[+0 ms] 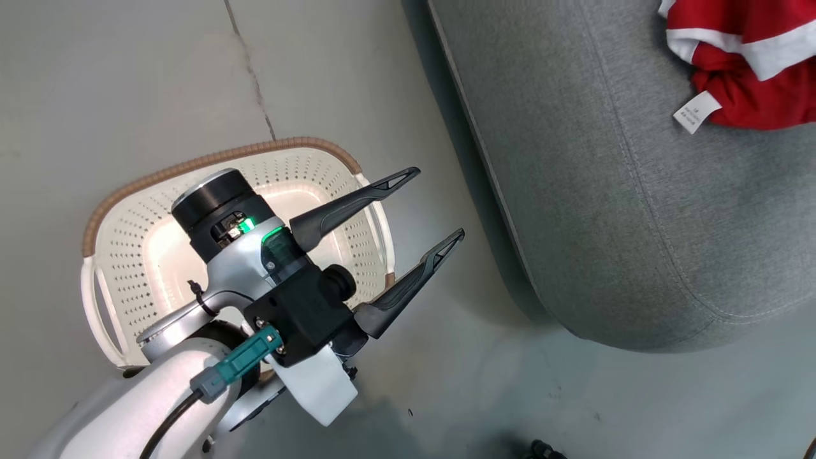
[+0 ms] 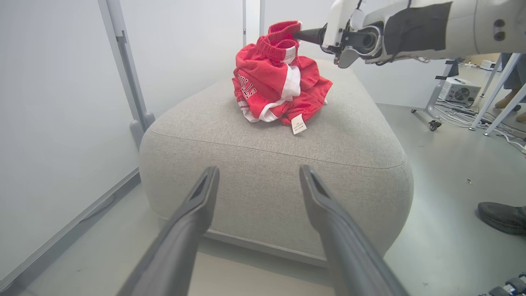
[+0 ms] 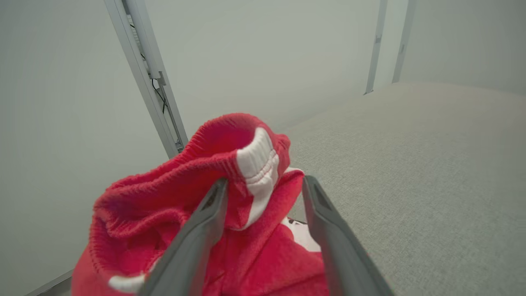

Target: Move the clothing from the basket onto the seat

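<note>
The red clothing with white trim lies bunched in a heap on top of the grey seat. My right gripper is at the top of the heap, open. The raised waistband of the clothing stands between its fingers and leans on the left one. My left gripper hangs open and holds nothing, above the cream basket on the floor, and points toward the seat. The part of the basket's inside that I can see is bare; my arm covers the rest. A corner of the clothing shows at the top right.
A white partition wall with a metal post stands left of the seat. A person's dark shoe rests on the floor to the right. Stands and cables lie farther back on the right.
</note>
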Tool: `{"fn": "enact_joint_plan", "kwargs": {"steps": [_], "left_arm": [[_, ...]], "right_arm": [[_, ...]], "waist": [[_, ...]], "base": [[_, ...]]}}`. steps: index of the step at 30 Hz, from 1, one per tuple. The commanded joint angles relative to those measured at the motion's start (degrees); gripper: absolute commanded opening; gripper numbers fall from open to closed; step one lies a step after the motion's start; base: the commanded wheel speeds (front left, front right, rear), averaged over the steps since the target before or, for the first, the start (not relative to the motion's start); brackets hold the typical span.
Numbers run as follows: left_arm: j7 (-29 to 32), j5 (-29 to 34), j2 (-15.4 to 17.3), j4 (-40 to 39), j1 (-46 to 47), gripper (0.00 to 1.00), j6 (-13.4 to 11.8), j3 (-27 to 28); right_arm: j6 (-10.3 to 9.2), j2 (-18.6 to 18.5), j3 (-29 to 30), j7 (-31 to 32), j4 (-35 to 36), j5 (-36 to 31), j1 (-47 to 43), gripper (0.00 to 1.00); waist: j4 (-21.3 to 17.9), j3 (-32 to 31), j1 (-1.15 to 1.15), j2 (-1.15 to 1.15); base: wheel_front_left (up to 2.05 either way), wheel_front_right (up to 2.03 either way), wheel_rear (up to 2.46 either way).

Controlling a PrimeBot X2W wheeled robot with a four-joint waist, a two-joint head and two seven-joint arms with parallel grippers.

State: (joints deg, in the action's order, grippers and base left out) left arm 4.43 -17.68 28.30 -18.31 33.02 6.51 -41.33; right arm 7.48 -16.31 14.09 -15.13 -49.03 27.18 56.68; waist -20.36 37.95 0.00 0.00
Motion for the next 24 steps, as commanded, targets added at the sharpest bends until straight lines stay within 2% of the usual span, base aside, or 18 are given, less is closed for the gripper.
{"fn": "enact_joint_plan", "kwargs": {"steps": [1, 11, 24], "left_arm": [[-0.9, -0.3, -0.2, 0.6, -0.8, 1.00, -0.3, 0.1], [-6.7, -2.9, -3.1, 5.3, -5.5, 1.00, -4.2, 1.4], [-12.7, -7.5, -5.3, 10.5, -12.4, 1.00, -10.3, 5.8]], "right_arm": [[0.04, -0.5, -0.3, 0.0, 0.6, -0.7, -1.8, 1.00], [0.04, -0.5, -4.0, 0.0, 10.6, -4.6, -14.9, 1.00], [0.03, 6.7, -6.0, 0.0, 23.6, -8.2, -28.5, 1.00]], "waist": [[0.3, -2.3, 0.00, 0.00], [1.8, -12.4, 0.00, 0.00], [9.0, -22.1, 0.00, 0.00]], "base": [[0.00, 0.00, 0.00], [0.00, 0.00, 0.00], [0.00, 0.00, 0.00]]}}
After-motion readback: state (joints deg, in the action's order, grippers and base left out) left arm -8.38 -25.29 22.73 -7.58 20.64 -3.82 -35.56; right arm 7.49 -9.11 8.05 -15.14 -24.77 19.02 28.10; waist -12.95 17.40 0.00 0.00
